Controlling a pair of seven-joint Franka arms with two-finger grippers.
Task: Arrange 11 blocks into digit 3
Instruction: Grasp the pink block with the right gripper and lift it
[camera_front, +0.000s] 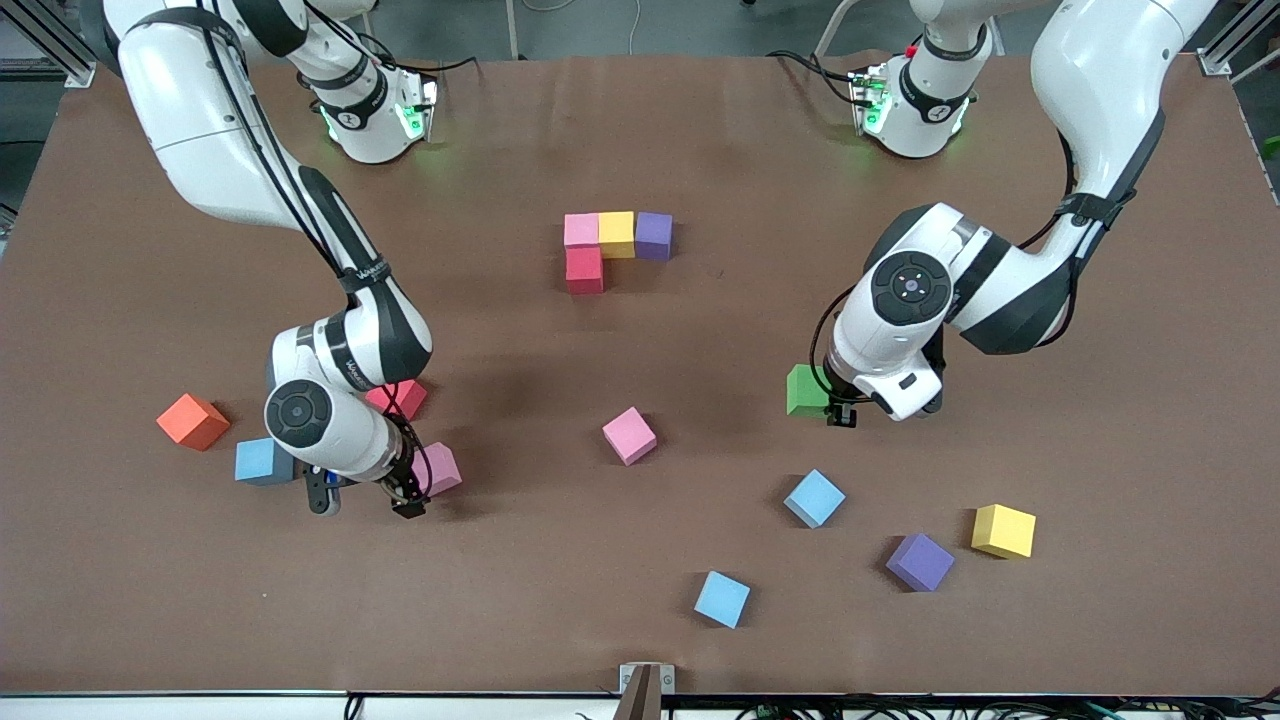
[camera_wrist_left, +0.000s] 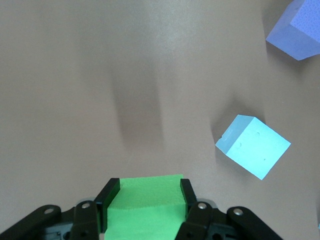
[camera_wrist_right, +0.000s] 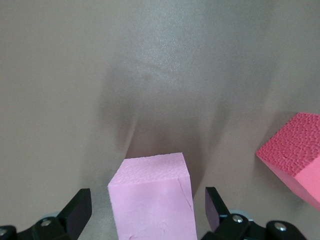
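Note:
The started digit 3 is a row of pink (camera_front: 581, 230), yellow (camera_front: 617, 233) and purple (camera_front: 654, 235) blocks, with a red block (camera_front: 585, 269) joined under the pink one. My left gripper (camera_front: 838, 412) (camera_wrist_left: 145, 186) is shut on the green block (camera_front: 803, 388) (camera_wrist_left: 142, 205). My right gripper (camera_front: 365, 497) (camera_wrist_right: 147, 206) hangs open over a pink block (camera_front: 438, 468) (camera_wrist_right: 151, 197), with a gap on each side of the block. Loose blocks lie around: pink (camera_front: 629, 435), blue (camera_front: 814, 498) (camera_wrist_left: 253, 146), blue (camera_front: 722, 599), purple (camera_front: 920, 562) (camera_wrist_left: 297, 30), yellow (camera_front: 1003, 530).
A red block (camera_front: 397, 398) (camera_wrist_right: 295, 155) lies close beside the right arm's wrist. A blue block (camera_front: 262, 461) and an orange cube (camera_front: 192, 421) sit toward the right arm's end of the table. A metal bracket (camera_front: 645, 680) stands at the table's near edge.

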